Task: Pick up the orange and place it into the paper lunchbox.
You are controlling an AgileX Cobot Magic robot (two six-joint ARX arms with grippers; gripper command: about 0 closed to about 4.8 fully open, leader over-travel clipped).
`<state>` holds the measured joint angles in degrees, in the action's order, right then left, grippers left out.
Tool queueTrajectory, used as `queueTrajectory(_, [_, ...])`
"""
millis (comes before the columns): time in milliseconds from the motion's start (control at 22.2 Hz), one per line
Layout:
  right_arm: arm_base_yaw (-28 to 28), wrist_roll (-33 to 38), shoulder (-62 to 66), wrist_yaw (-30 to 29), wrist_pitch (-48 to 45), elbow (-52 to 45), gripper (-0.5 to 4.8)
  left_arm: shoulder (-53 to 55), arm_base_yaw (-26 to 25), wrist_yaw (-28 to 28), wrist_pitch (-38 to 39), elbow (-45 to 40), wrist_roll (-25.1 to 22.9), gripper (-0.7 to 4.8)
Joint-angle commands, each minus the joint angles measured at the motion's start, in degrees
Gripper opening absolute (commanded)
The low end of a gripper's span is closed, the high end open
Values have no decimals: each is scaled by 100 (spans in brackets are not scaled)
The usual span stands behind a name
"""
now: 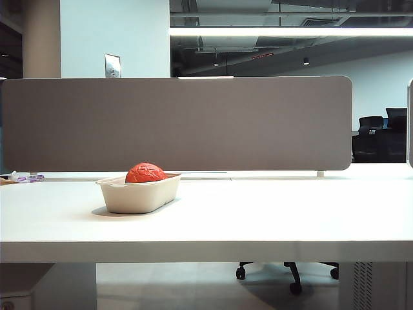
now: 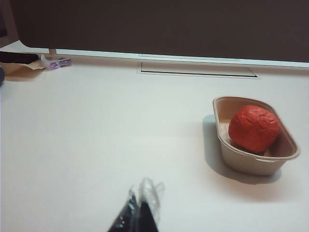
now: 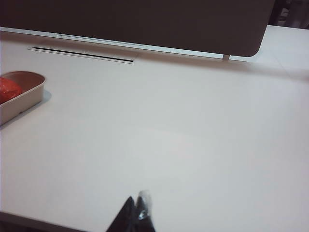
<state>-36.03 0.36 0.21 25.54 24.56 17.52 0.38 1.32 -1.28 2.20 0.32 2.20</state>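
The orange (image 1: 145,173) sits inside the paper lunchbox (image 1: 139,194) on the left part of the white table (image 1: 258,213), its top rising above the rim. The left gripper (image 2: 140,212) hangs over bare tabletop well apart from the lunchbox, fingertips pressed together and holding nothing. The right gripper (image 3: 135,215) is likewise pinched shut and empty, well to the right of the lunchbox.

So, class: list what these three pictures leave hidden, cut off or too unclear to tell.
- Underside of the orange: hidden by the paper lunchbox wall, exterior view.
- Left claw: cut off at the frame edge, blurred, left wrist view.
- Right claw: likewise, right wrist view.
- Purple item: too small, exterior view.
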Motion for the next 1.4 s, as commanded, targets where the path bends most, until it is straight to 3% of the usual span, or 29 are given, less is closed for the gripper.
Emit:
queueTrajectory(45, [-4,2,-4,7,-74,31,-1,-20,-103,17,-55,-11,-24,-6])
queueTrajectory(945, [9,2,-4,162,-103,9,-1,-20,-94,-151,-55,-11,-22,-5])
queueTrajectory(990, [234,2,-4,564,-129,-83,-1,-20,-94,-153,-55,-11,-22,-5])
queueTrajectory(1035, [616,0,-4,529,-264,-227,0,-20,-94,-151,-55,-11,-22,-5])
queueTrajectory(1170, [1307,0,-4,-57,-680,-505,-1,-20,-94,-153,-55,-11,-22,-5])
queueTrajectory(1350, [2308,-2,-4,-1718,-1294,-866,-1,-20,-94,-151,-55,-11,-22,-5])
queueTrajectory(1395, [2736,-2,-4,-2492,-1626,-1038,-1,-20,-94,-151,-55,-11,-22,-5])
